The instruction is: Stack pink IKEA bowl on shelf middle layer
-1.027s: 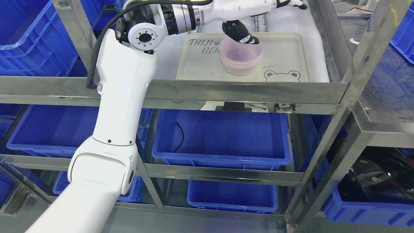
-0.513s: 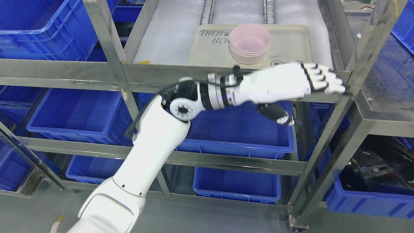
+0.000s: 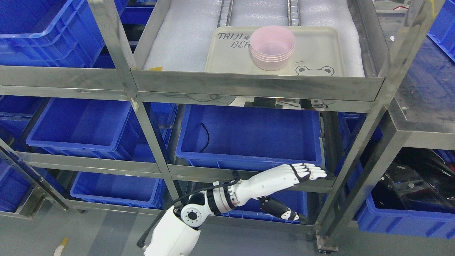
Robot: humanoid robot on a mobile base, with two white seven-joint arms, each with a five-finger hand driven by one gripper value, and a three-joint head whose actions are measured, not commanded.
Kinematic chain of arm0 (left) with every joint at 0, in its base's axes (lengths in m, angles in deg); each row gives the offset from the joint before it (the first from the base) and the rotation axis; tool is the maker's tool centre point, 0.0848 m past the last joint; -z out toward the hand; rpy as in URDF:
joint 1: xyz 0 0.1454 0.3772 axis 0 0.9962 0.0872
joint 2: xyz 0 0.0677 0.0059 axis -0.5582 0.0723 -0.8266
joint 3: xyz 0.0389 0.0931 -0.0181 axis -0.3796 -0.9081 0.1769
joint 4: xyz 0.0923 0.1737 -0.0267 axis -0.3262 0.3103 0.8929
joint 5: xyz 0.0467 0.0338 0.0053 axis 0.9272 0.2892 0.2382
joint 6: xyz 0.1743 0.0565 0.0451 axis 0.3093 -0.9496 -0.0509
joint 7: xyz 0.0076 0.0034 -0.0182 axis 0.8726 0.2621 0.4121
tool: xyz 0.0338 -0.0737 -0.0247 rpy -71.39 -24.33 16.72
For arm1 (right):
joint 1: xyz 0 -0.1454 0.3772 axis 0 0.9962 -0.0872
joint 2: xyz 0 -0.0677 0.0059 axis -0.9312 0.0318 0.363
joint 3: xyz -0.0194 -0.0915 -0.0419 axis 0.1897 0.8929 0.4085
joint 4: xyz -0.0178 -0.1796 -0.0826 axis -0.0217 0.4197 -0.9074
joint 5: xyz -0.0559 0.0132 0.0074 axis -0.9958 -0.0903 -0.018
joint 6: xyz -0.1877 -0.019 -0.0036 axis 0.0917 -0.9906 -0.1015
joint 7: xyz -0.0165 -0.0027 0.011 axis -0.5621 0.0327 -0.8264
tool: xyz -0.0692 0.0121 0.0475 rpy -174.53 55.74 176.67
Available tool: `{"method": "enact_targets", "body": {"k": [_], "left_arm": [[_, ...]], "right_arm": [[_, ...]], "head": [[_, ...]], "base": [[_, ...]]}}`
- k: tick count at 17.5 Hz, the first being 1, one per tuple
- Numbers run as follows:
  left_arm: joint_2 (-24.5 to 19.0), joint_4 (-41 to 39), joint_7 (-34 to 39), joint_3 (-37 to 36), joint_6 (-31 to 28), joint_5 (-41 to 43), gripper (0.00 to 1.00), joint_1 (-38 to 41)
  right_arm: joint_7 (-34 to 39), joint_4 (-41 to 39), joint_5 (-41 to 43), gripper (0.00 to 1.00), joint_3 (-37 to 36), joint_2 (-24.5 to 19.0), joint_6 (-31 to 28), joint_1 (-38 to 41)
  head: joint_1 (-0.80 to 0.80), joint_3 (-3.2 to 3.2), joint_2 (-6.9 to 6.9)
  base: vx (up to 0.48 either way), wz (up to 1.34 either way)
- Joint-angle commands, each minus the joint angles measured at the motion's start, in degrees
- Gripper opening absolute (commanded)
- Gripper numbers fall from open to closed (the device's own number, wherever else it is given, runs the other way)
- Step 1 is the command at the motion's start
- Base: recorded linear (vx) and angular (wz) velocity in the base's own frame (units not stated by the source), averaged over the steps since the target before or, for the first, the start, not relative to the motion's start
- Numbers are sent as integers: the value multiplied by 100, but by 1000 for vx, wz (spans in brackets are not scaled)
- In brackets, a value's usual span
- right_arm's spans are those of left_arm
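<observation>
A stack of pink bowls (image 3: 272, 47) stands upright on a cream tray (image 3: 320, 49) on the metal shelf's white foam layer. My left hand (image 3: 302, 188) is far below it, in front of the lower shelf rail, with the fingers stretched out flat and the thumb apart. It holds nothing. The right arm is out of view.
Steel shelf frame with a front rail (image 3: 256, 85) and slanted posts (image 3: 359, 149). A blue bin (image 3: 249, 138) with a black cable sits under the tray shelf. More blue bins stand at the left (image 3: 78, 128), below (image 3: 117, 185) and at the right (image 3: 401, 224).
My left hand let go of the bowl stack, drew back out of the shelf and dropped from tray height to the lower rail. The camera view also shifted.
</observation>
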Motion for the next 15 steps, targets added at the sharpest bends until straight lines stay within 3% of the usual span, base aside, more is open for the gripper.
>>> {"method": "enact_targets", "body": {"k": [1,3,7,15], "left_arm": [[-100,303,1399,2066,-1347,-545,100,898],[-100,242,2159,2235,-1904,-731,100,836],[-100,-135,2319,2096,-2888,-1161,100,775],[-100,-154,2557,1612,-2926,-1311,100,739]], "right_arm": [[-2,-100,-2,100,18,100,-5,0],[-2,-100,7,100,26,100,-5,0],[-2,-100,7,100,26,100,-5,0],[-2,-100,7,100,26,100,-5,0]], "head": [[0,0,0],[0,0,0],[0,0,0],[0,0,0]], "base": [[-3,11],[-2,5],[1,8],[1,-7]]}}
